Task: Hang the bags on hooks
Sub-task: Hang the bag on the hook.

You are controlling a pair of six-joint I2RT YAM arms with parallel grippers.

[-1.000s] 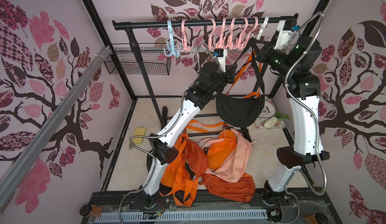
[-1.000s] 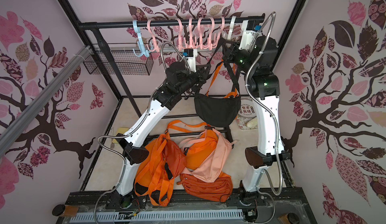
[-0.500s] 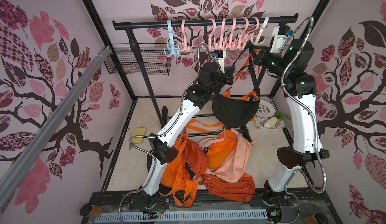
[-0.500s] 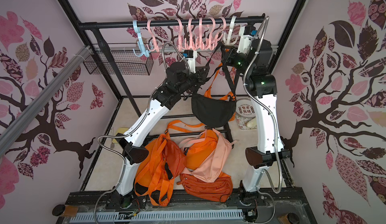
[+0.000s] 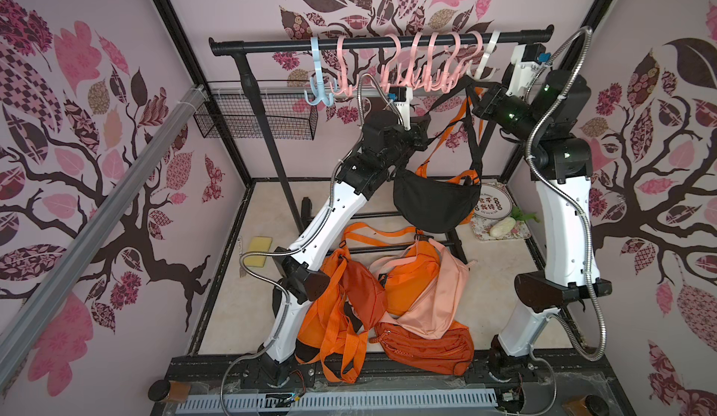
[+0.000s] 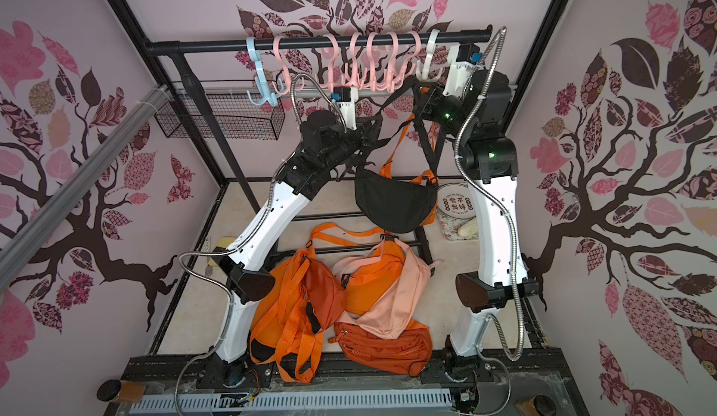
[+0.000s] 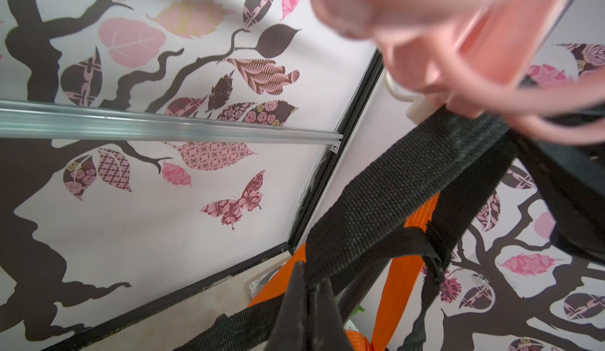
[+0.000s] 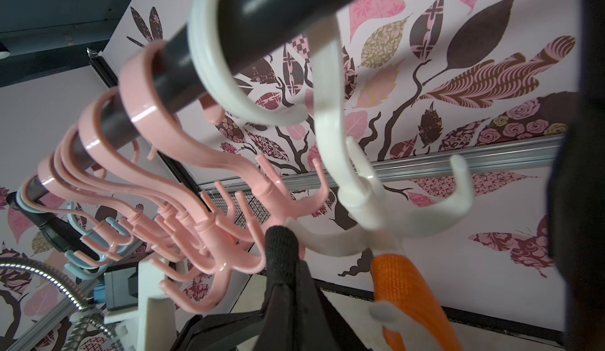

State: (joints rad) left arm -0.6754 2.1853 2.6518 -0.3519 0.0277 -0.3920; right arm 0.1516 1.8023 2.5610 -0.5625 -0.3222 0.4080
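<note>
- We are seeing a floral tray (image 5: 522, 233) sitting in the far right corner of the counter (image 5: 232, 317). It is holding a round printed plate (image 5: 490, 202) and a white vegetable (image 5: 502, 227).
- A wire basket (image 5: 256, 117) is hanging at the back wall, behind the rack's upright post.
- In both top views the black bag (image 5: 434, 204) (image 6: 395, 204) is hanging in the air between the two arms. It is below both claws and above a pile of orange and peach bags (image 5: 388, 297) on the counter.
- The left claw (image 7: 309, 284) is pinching the bag's strap (image 7: 393, 195) with its jaws fully closed on the webbing.
- The right claw (image 8: 283, 269) is also clamping the strap tight, and a short fold of it is poking up past the claw's tips.
- That fold is sitting just beside the prongs of the nearest of the pink hooks (image 8: 242, 261) and the white hook (image 8: 360, 202) on the rail (image 5: 380, 41). We cannot tell whether it is resting on a prong.
- The bag's long axis is running side to side, with its straight edge facing up and its rounded belly pointing down.
- An orange bag (image 5: 461, 179) is hanging behind it, with its strap over the white hook.
</note>
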